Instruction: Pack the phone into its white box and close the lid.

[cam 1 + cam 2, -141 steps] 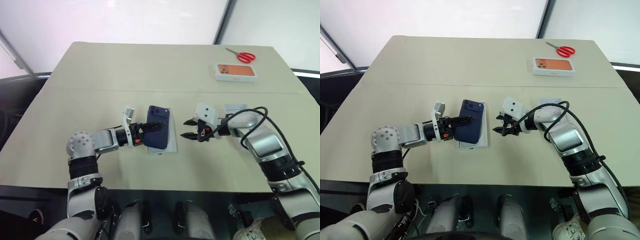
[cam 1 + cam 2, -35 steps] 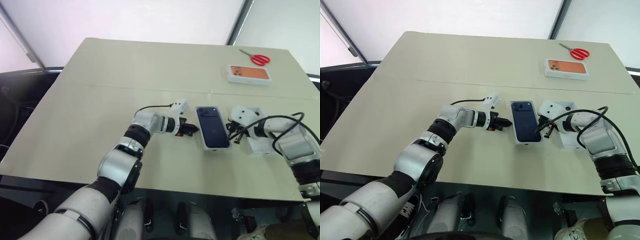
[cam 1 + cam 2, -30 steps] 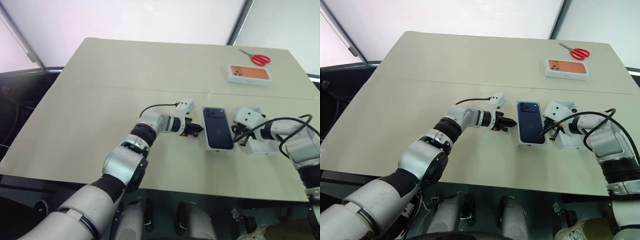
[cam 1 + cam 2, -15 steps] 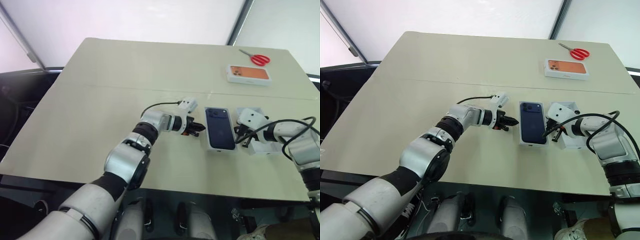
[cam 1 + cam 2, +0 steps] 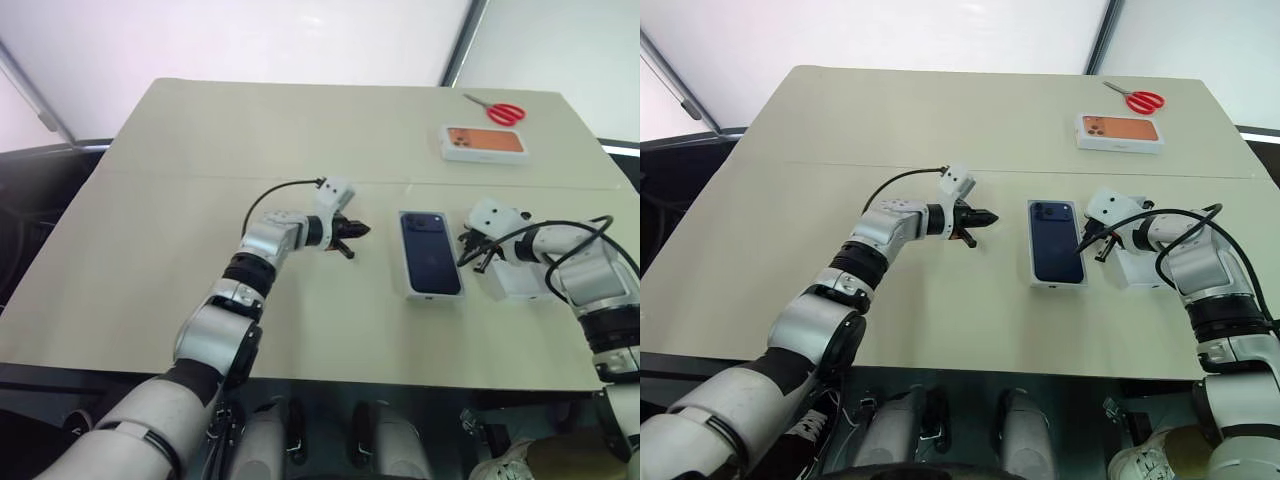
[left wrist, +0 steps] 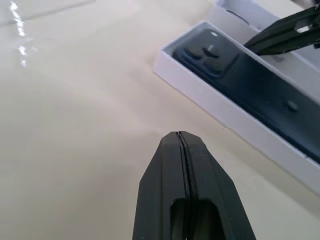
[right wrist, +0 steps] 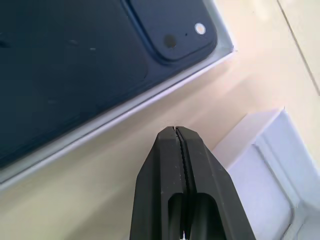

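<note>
The dark navy phone (image 5: 431, 252) lies camera side up inside the white box (image 5: 436, 297) near the table's middle. The white lid (image 5: 522, 282) rests on the table just right of the box, open side up. My left gripper (image 5: 355, 231) is shut and empty, hovering a short way left of the box and pointing toward it. In the left wrist view the box wall (image 6: 220, 106) and phone (image 6: 260, 75) lie ahead of its closed fingertips (image 6: 178, 136). My right gripper (image 5: 468, 252) is shut and empty between the box's right edge and the lid (image 7: 270, 165).
A white box with an orange phone picture (image 5: 484, 143) and red-handled scissors (image 5: 497, 110) lie at the table's far right. A seam crosses the table (image 5: 200, 180) behind the arms. Open tabletop spreads to the left and toward the back.
The left gripper, which earlier held the phone over the box, has drawn back to the left, away from the box. The phone now lies flat inside. The right gripper stays by the box's right edge.
</note>
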